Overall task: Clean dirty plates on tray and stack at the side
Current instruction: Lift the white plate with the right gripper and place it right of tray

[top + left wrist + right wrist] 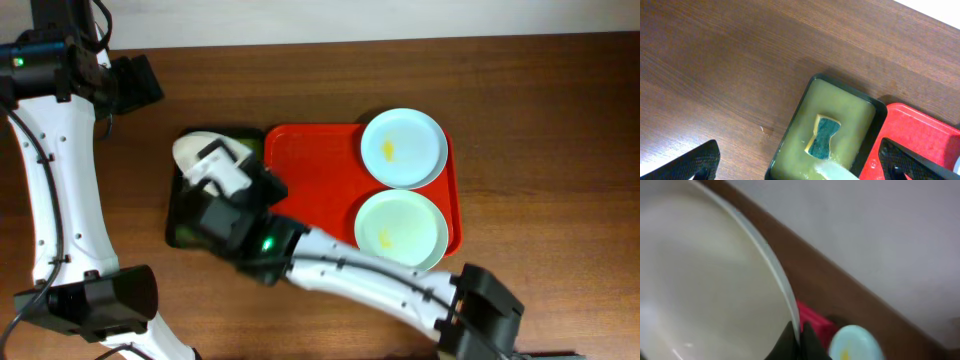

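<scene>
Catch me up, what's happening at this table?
The right tool is shut on the rim of the white plate, holding it tilted over the dark green tray, where a sponge lies. The pale blue plate and the pale green plate sit on the red tray, each with a yellow smear. The left tool hangs open, off to the side, empty.

Glossy plastic tray (pixel 310 170), wood-grain table (pixel 540 120)

Wooden table (pixel 540 100) carries the red tray (pixel 310 170) — dark green tray (pixel 850 107) just beside.
</scene>
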